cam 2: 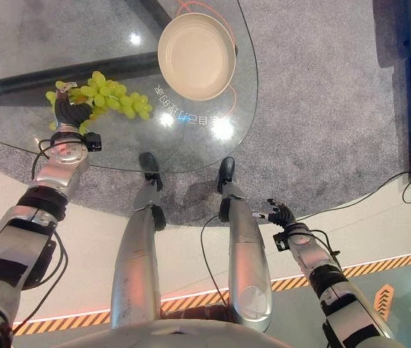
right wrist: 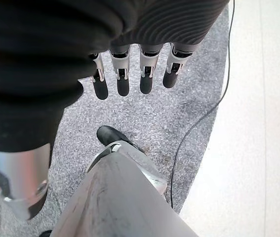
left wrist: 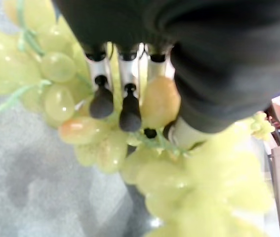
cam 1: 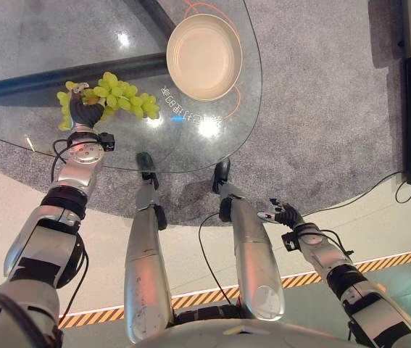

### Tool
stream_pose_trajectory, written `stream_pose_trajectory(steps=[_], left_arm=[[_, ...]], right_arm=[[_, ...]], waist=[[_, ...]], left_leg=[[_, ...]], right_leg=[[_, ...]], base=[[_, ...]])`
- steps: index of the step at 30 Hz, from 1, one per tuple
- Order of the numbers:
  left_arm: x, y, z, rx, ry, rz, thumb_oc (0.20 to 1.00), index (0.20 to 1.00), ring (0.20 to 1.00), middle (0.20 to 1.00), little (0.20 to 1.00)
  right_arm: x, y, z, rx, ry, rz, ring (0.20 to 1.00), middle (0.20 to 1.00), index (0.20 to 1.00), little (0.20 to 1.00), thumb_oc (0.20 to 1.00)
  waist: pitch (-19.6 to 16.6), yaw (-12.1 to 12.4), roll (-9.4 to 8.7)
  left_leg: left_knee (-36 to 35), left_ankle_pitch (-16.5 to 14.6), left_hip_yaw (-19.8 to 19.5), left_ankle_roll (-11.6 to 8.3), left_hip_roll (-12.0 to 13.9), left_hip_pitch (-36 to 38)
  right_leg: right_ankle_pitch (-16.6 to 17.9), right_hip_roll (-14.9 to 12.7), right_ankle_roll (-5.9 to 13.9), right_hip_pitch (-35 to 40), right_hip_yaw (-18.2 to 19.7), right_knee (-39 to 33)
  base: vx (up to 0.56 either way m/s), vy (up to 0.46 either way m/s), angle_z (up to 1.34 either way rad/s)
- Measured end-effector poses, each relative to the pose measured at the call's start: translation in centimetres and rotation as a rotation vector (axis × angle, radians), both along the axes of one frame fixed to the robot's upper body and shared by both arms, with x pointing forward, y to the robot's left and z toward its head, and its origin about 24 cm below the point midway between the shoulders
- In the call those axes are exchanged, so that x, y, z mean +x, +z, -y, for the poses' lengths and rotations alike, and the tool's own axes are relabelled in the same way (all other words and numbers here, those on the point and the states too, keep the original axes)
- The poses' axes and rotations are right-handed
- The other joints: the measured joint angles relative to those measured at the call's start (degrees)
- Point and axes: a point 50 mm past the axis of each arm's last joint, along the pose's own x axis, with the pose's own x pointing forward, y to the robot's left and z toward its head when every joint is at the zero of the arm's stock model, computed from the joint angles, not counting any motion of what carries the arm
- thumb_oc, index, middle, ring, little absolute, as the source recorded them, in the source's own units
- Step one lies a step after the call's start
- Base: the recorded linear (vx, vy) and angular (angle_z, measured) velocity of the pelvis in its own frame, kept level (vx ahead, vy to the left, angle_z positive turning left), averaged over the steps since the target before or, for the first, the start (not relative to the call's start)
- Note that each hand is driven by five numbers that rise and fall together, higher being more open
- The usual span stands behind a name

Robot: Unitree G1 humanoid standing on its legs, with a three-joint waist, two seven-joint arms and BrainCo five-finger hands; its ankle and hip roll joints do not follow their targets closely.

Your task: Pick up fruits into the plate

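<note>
The left robot hand (cam 1: 83, 112) curled into the green grape bunch (cam 1: 122, 98) near the worktop's (cam 1: 17, 80) front edge, ready to lift it toward the cream plate (cam 1: 204, 56); the right robot hand (cam 2: 279, 215) hung relaxed, empty.

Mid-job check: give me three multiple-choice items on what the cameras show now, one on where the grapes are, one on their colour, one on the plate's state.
1. Where is the bunch of grapes?
A. On the glass table at the left hand
B. In the plate
C. On the carpet

2. What colour are the grapes?
A. Purple
B. Green
C. Red

3. What is the state of the plate?
A. Full of fruit
B. Upside down
C. Empty

Answers: 1 A, the left hand's fingers curl into the bunch on the glass. 2 B, all look yellow-green. 3 C, its inside is bare.
</note>
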Motion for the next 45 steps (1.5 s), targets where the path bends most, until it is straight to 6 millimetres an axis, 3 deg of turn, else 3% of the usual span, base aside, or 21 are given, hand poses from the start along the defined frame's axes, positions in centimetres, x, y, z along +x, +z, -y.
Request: stream_pose_trajectory(steps=[6,11,17,21,29,36,45], left_arm=[[-0.5,-1.2,1.1,-0.074,-0.066,0.016,0.200,0.200,0.200,0.200,0.200],[-0.7,-0.5,3.2,-0.133,-0.180,0.089,0.200,0.200,0.200,0.200,0.200],[-2.2,-0.9,5.4,-0.169,-0.332,0.126,0.200,0.200,0.200,0.200,0.200],[-3.1,-2.0,5.5,-0.183,-0.347,0.105,0.200,0.200,0.200,0.200,0.200],[-3.0,-1.8,3.9,-0.131,-0.296,0.076,0.200,0.200,0.200,0.200,0.200],[-3.0,-1.9,4.0,-0.133,-0.302,0.072,0.200,0.200,0.200,0.200,0.200],[-2.9,-1.7,4.2,-0.129,-0.324,0.074,0.200,0.200,0.200,0.200,0.200]], right_arm=[[-0.1,-0.3,-0.5,0.009,0.005,-0.005,1.000,1.000,1.000,1.000,1.000],[-0.2,-0.3,-1.0,0.028,0.015,0.013,1.000,1.000,1.000,1.000,1.000],[-0.4,0.1,-1.2,0.058,0.022,0.059,1.000,1.000,1.000,1.000,1.000],[-0.4,0.3,-0.9,0.066,0.008,0.070,1.000,1.000,1.000,1.000,1.000],[-0.6,0.7,-0.9,0.076,0.018,0.090,1.000,1.000,1.000,1.000,1.000],[-0.8,0.8,-0.8,0.072,0.031,0.113,1.000,1.000,1.000,1.000,1.000],[0.7,4.7,-1.3,0.047,0.143,0.301,1.000,1.000,1.000,1.000,1.000]], waist=[[0.0,0.0,0.00],[0.0,0.8,0.01],[0.2,2.4,0.17],[0.2,3.3,0.32],[0.7,3.2,1.44],[1.2,3.1,2.24],[1.4,3.1,2.65]], left_leg=[[-1.5,0.4,0.0,0.09,-0.4,2.0],[-2.6,0.7,0.2,0.10,-0.6,3.6],[-4.8,0.8,0.9,-0.01,-0.5,12.4],[-6.6,0.5,1.6,-0.29,-0.5,18.8],[-6.9,0.5,2.5,-0.29,-0.6,18.9],[-7.9,1.3,2.9,-0.33,-0.6,20.5],[-8.8,1.3,2.9,-0.38,-0.6,23.6]], right_leg=[[0.0,-0.2,0.03,1.5,0.0,-0.6],[0.0,-0.2,0.04,2.6,0.1,-0.7],[-0.5,-0.2,0.67,10.6,0.0,-2.1],[-0.8,-0.3,1.06,16.4,0.3,-3.2],[-0.8,-0.4,1.10,15.8,1.3,-2.7],[-0.5,-0.1,0.77,16.8,1.3,-3.3],[-0.6,0.1,0.80,20.0,1.3,-4.5]], base=[[0.00,0.000,0.00],[-0.01,-0.007,-0.01],[-0.02,-0.028,-0.01],[0.04,-0.009,-0.02],[0.00,0.029,-0.03],[0.00,0.004,-0.02],[0.00,0.000,0.00]])
